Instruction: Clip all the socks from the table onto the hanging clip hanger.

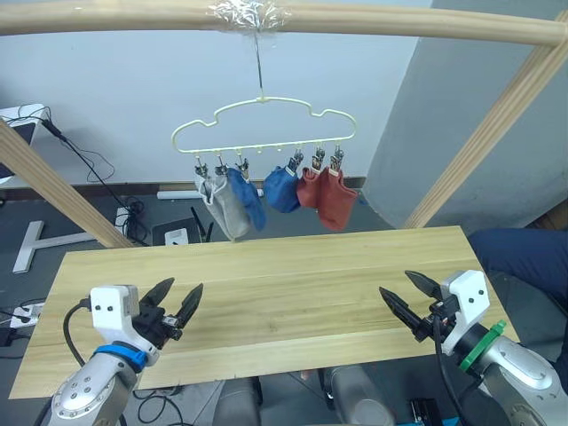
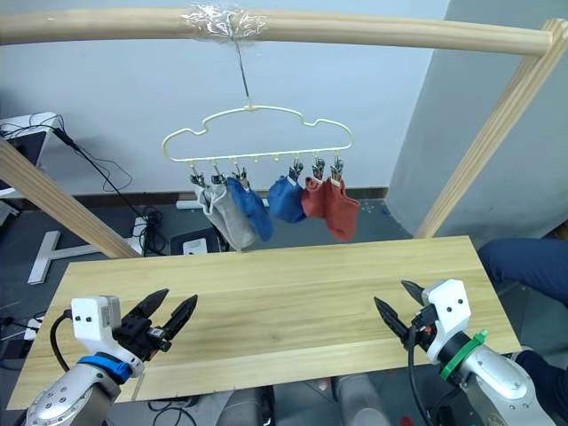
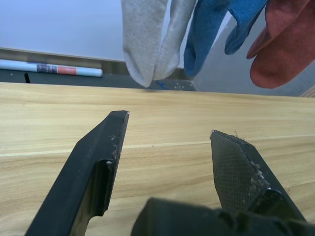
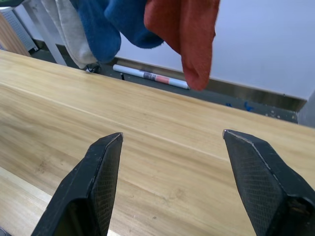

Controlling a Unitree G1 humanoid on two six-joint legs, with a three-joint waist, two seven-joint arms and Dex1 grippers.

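Note:
The socks hang from the pale yellow clip hanger (image 1: 264,122) under the wooden top beam: light grey socks (image 1: 224,204) on the left, blue socks (image 1: 281,190) in the middle, rust-red socks (image 1: 335,200) on the right. The light wooden table (image 1: 284,293) below them is bare. My left gripper (image 1: 177,304) hovers open over the table's front left with nothing between its fingers. Over the front right, my right gripper (image 1: 404,298) is open too and holds nothing. The hanging socks also appear in the left wrist view, grey (image 3: 147,39), blue (image 3: 209,29), red (image 3: 283,44).
Slanted wooden frame beams (image 1: 484,142) rise at both sides of the table. Cables, a power strip and a white stand (image 1: 35,244) lie on the floor behind it. A person's dark blue trouser leg (image 1: 524,253) is at the right edge.

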